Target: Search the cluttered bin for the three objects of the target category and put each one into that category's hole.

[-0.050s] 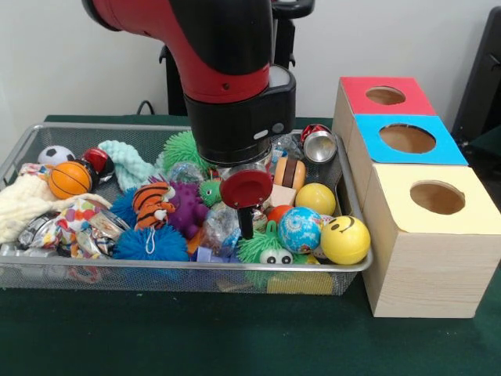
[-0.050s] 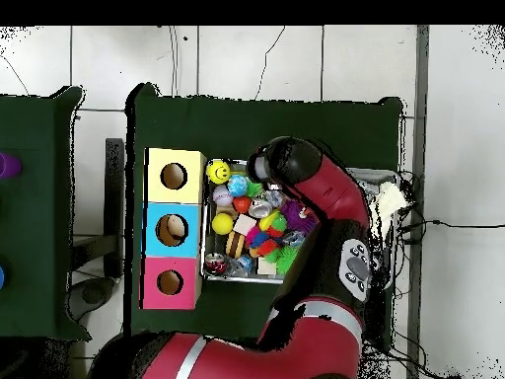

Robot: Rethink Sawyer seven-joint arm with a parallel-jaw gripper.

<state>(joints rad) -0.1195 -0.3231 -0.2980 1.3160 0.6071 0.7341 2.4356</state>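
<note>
Dark green cloth covers your worktop (image 1: 235,337), with a pale wall behind it. On the cloth sits a wire mesh bin (image 1: 172,270) packed with toys, and at its 3 o'clock side in the front view stands a row of three boxes: a pale yellow-topped box (image 1: 427,235) nearest the camera, a blue-topped box (image 1: 407,139) behind it and a red-topped box (image 1: 385,95) at the back, each with a round hole.

Your arm comes down over the middle of the bin, its black wrist (image 1: 235,129) upright and blocking the toys behind it. The hand (image 1: 246,205) hangs just above the pile with a red disc facing the camera; you cannot tell from either view whether it is apart or together, or whether it grips anything.

Nothing shows which category is wanted. If it is balls, the closest candidates lie at about 4 o'clock from the hand: a globe ball (image 1: 300,229), a yellow smiley ball (image 1: 344,239) just beside it, and a plain yellow ball (image 1: 315,198) behind them. All three lie near the bin's box-side end, so the boxes are a short carry onward in the same direction. A small basketball (image 1: 70,178) and a soccer ball (image 1: 55,155) lie well apart at 9 o'clock.
</note>
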